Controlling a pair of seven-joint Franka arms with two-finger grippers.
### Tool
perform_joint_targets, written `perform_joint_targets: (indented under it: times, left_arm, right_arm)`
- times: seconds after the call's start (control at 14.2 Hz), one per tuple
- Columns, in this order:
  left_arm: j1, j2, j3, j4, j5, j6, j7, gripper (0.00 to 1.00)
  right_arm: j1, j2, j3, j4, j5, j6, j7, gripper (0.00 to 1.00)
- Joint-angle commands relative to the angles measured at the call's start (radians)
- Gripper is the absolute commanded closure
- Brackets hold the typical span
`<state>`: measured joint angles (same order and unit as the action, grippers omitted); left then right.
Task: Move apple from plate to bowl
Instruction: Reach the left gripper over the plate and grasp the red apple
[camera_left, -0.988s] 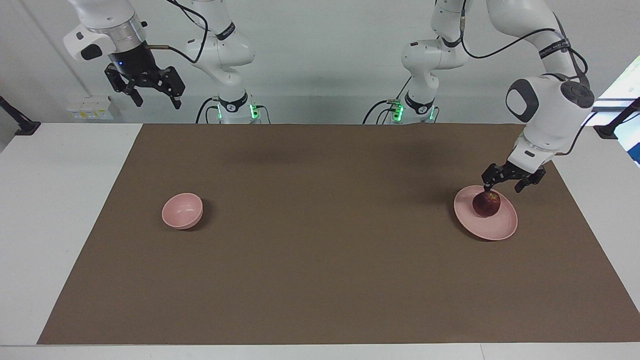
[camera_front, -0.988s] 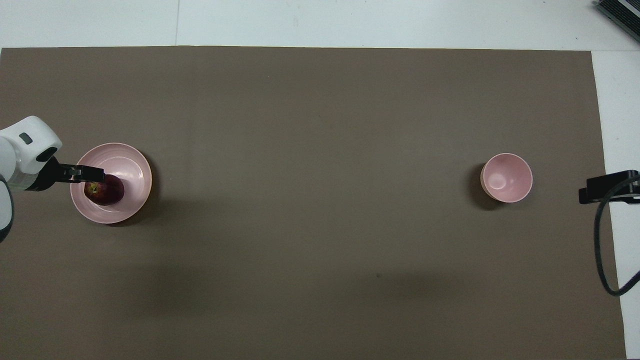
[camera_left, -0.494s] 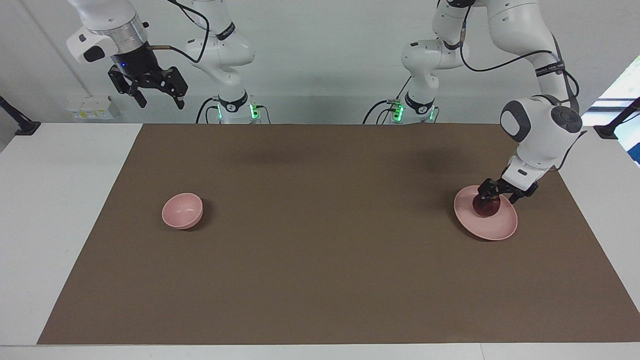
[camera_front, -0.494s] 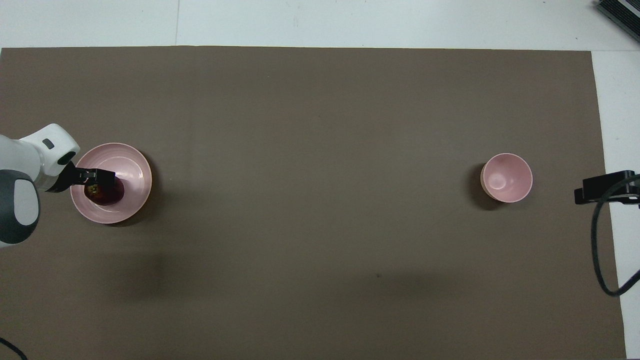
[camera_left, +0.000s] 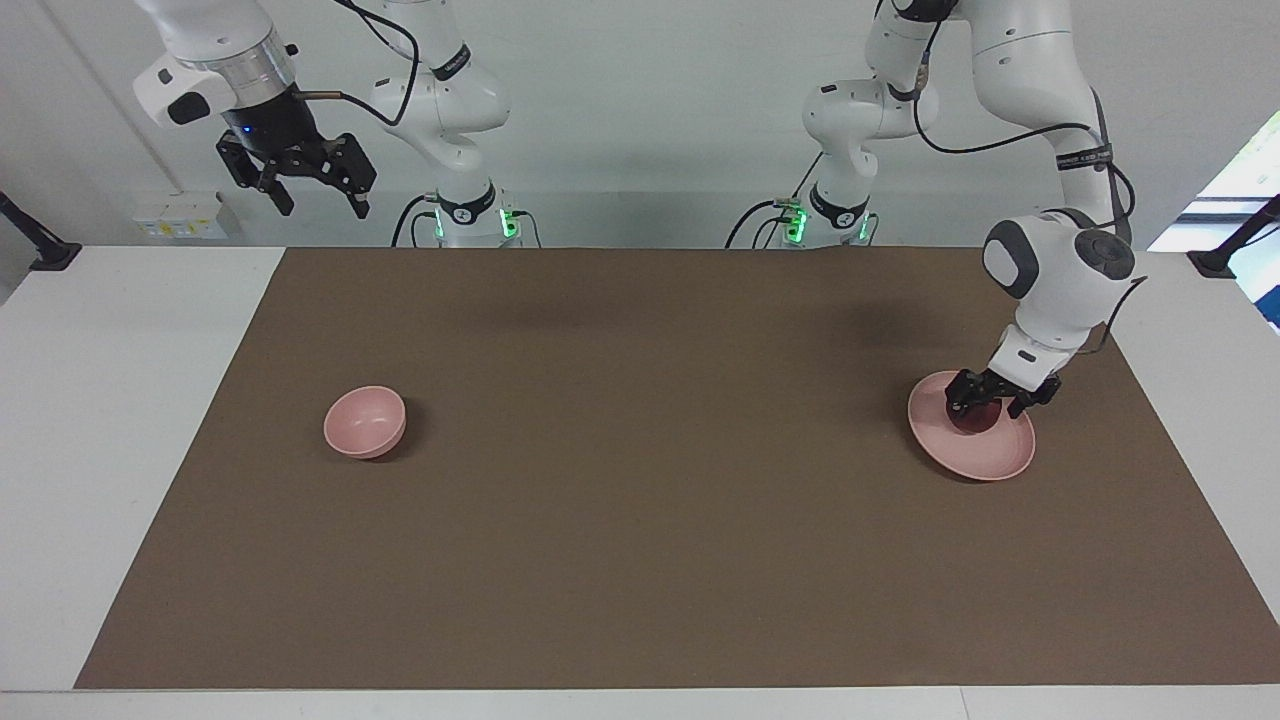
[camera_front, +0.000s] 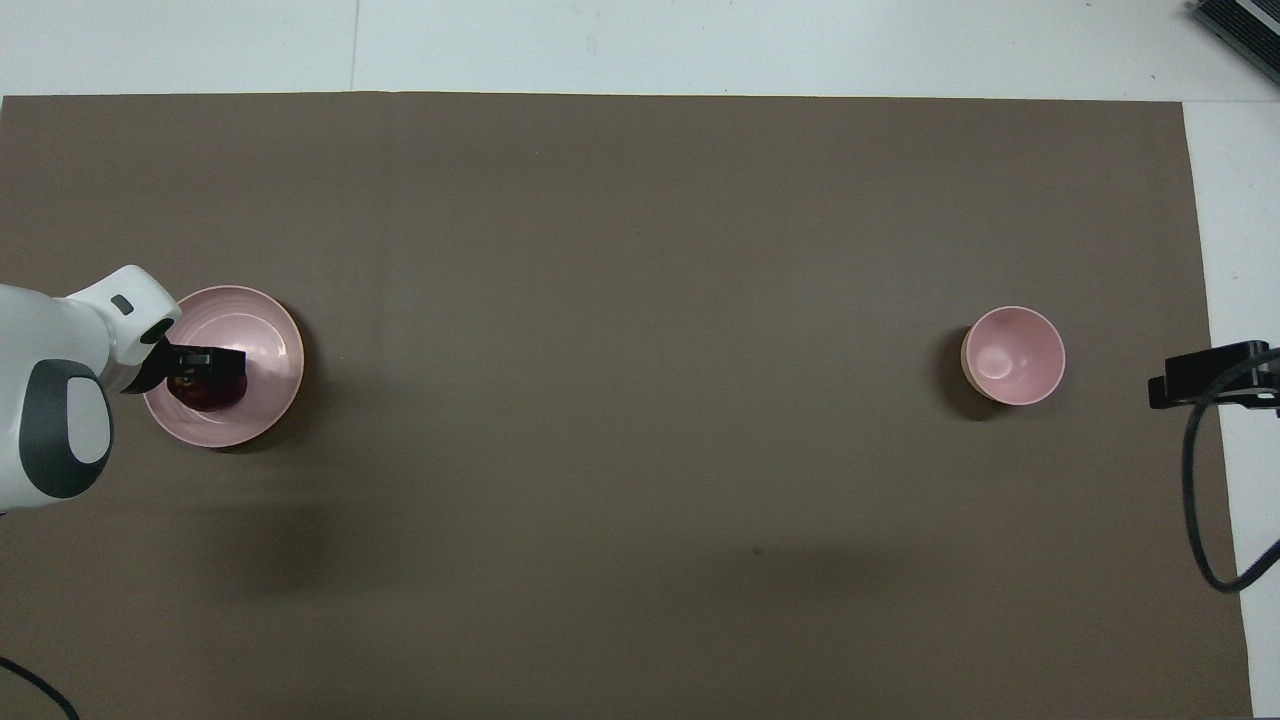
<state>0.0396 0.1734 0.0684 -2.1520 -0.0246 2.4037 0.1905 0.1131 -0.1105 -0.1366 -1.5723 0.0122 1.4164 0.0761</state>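
The apple (camera_left: 978, 417) sits on the plate (camera_left: 990, 458) at the counter's left-arm end; the left hand (camera_left: 987, 403) straddles it, grip unclear; the bowl (camera_left: 365, 422) stands well apart at three o'clock; the right hand (camera_left: 312, 198) waits aloft, fingers spread.

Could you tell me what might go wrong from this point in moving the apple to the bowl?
The left gripper is down around the apple on the plate; being round, the apple could slip free, or the plate could shift. The bowl sits at the right arm's end of the table, so the carry is long, and its opening is narrow, so a drop could miss.
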Motion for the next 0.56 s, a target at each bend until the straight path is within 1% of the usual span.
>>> perform_joint_targets:
  times: [0.0,0.14,0.21,0.28,0.49]
  left_arm:
    - [0.009,-0.005,-0.002,-0.016,-0.003,0.012,0.009,0.56]
    - [0.009,-0.005,-0.002,-0.014,-0.003,-0.001,0.007,0.87]
    - [0.009,-0.005,-0.002,-0.011,-0.003,-0.011,0.01,0.91]
    - [0.009,-0.008,-0.002,-0.005,-0.003,-0.011,0.009,0.99]
    - [0.008,-0.037,-0.007,0.018,-0.009,-0.041,0.006,1.0]
  right_arm:
    - [-0.004,-0.021,0.002,-0.029,0.014,0.021,-0.001,0.0]
    - [-0.004,-0.021,0.002,-0.029,0.014,0.021,0.001,0.0]
    - [-0.004,-0.021,0.002,-0.029,0.014,0.021,-0.001,0.0]
    - [-0.004,-0.02,0.002,-0.029,0.014,0.021,-0.001,0.0]
    - [-0.006,-0.018,0.002,-0.029,0.017,0.021,0.001,0.0]
